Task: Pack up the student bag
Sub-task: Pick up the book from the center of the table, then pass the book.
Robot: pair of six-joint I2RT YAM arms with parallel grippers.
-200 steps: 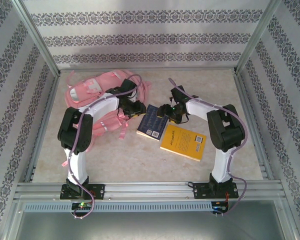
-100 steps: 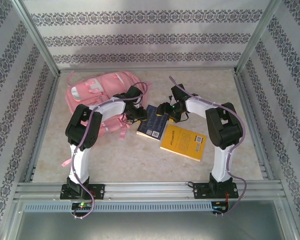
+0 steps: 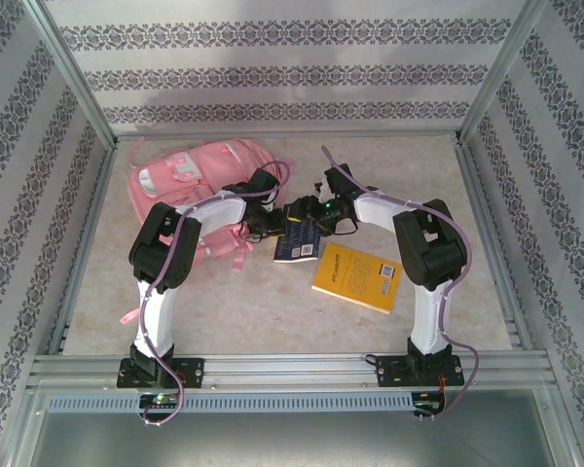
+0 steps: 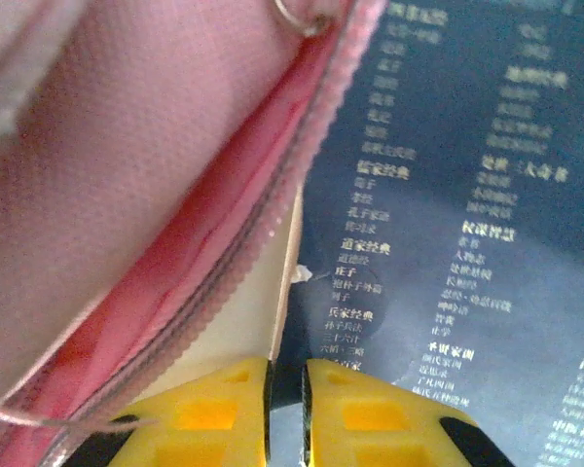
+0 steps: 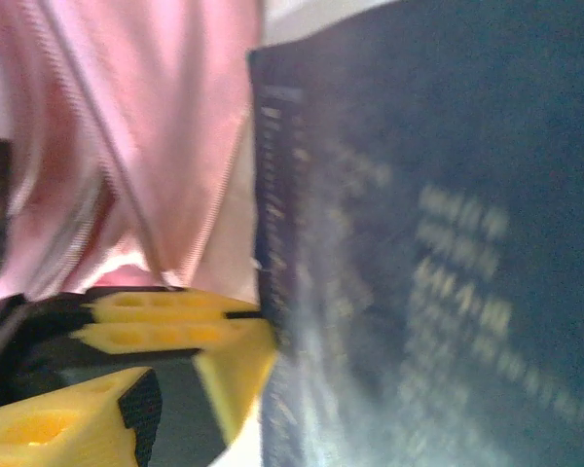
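Observation:
The student bag (image 3: 185,180) is a pink backpack lying at the back left; its open zip edge (image 4: 243,253) runs beside a dark blue book (image 3: 298,239) with pale print. The book is tilted up at the bag's mouth between the two arms. My left gripper (image 3: 275,225) is nearly shut beside the edge of the book, with nothing seen between its yellow pads (image 4: 224,409). My right gripper (image 3: 306,213) is at the book's far side; both yellow fingers show, one right by the spine (image 5: 273,243).
A yellow book (image 3: 356,277) lies flat to the right of the blue one, under the right arm. Metal frame rails (image 3: 273,370) and patterned walls close in the table. Pink straps (image 3: 236,255) trail off the bag's near side.
The left gripper has nearly closed beside the blue book. The book has gone from lying flat to tilted and turned, its near end shifted right. The right gripper has moved leftward.

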